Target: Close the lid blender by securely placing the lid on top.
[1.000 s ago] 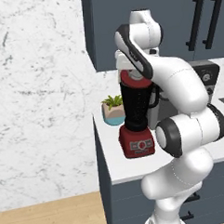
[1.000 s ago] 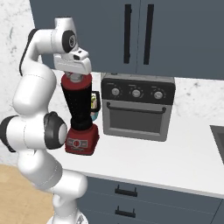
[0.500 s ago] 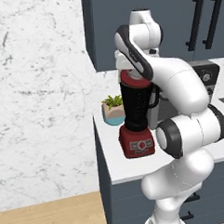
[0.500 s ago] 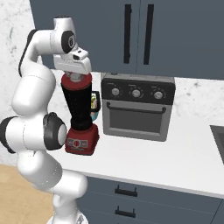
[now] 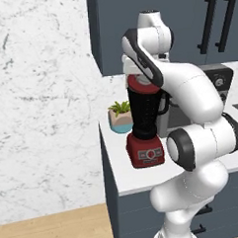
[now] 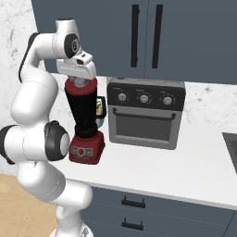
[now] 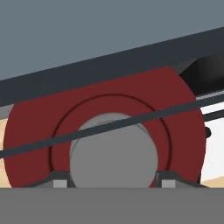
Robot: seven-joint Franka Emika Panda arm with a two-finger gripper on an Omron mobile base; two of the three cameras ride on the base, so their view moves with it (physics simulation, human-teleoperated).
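The blender (image 5: pixel 146 114) stands on the counter, a dark jar with a side handle on a boxy red base (image 6: pixel 87 147). The round red lid (image 5: pixel 142 84) (image 6: pixel 81 85) sits level at the jar's rim; whether it is fully seated I cannot tell. My gripper (image 5: pixel 138 76) (image 6: pixel 79 79) points straight down over it. In the hand view the lid (image 7: pixel 175 113) is very close. Its grey centre knob lies between the two finger tips of my gripper (image 7: pixel 113 179), which is shut on it.
A grey-black oven (image 6: pixel 146 113) with knobs stands just right of the blender. A small potted plant (image 5: pixel 121 116) sits behind it by the marble wall. Dark cabinets (image 6: pixel 139 37) hang overhead. The white counter (image 6: pixel 185 171) runs right toward a sink edge (image 6: pixel 231 148).
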